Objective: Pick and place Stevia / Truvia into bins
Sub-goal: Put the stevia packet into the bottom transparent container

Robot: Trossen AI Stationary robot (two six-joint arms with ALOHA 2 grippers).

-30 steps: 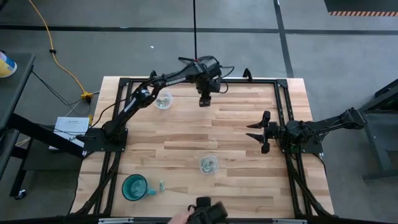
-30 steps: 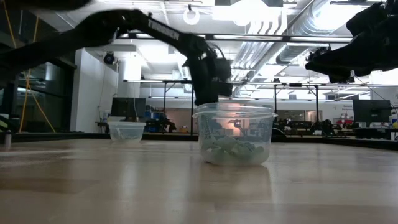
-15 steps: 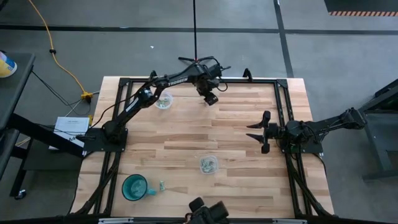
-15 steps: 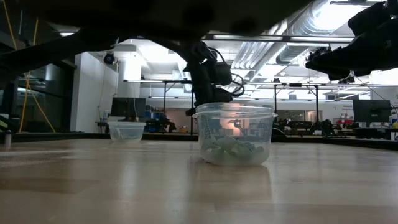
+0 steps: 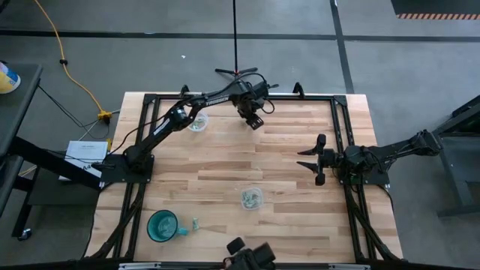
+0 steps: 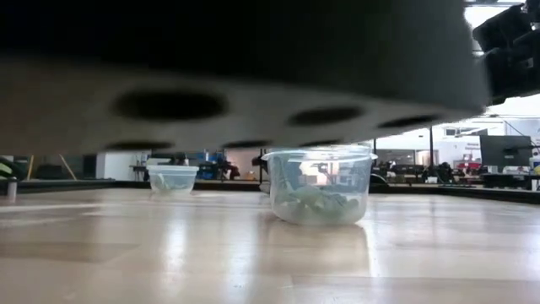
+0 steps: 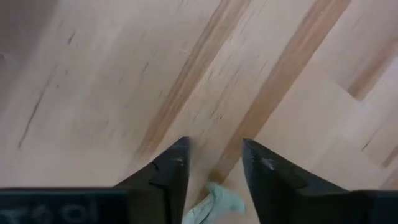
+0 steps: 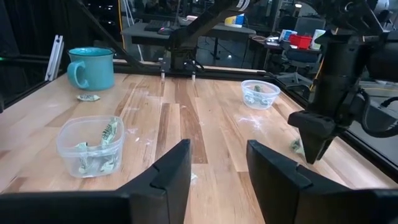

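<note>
My left gripper (image 5: 256, 122) (image 7: 214, 144) is open, pointing nearly straight down over the far middle of the table. A pale green Stevia sachet (image 7: 214, 200) shows far back between its fingers, and the right wrist view has the sachet (image 8: 296, 146) beside that gripper (image 8: 311, 155). One clear bin (image 5: 197, 121) (image 8: 259, 94) stands on the table left of it. The second bin (image 5: 251, 198) (image 8: 90, 146) stands near the table's middle, with sachets in it. Another sachet (image 5: 195, 223) lies flat beside the teal cup. My right gripper (image 5: 306, 158) (image 8: 217, 146) waits open at the table's right. My left gripper has the sachet (image 7: 214, 200) between its open fingers. I cannot tell whether either finger touches it, or whether it lies on the table.
A teal handled cup (image 5: 161, 225) (image 8: 93, 67) stands at the near left corner. A dark device (image 5: 251, 256) sits at the near edge, and a dark blurred shape (image 6: 236, 67) fills the upper part of the low view. Bare wood lies between the two arms.
My left gripper has shifted slightly toward the table's right and turned, and now points nearly straight down. A dark blurred shape has moved in front of the low camera and now hides the left arm there. A hand at the near edge has gone from the high view.
</note>
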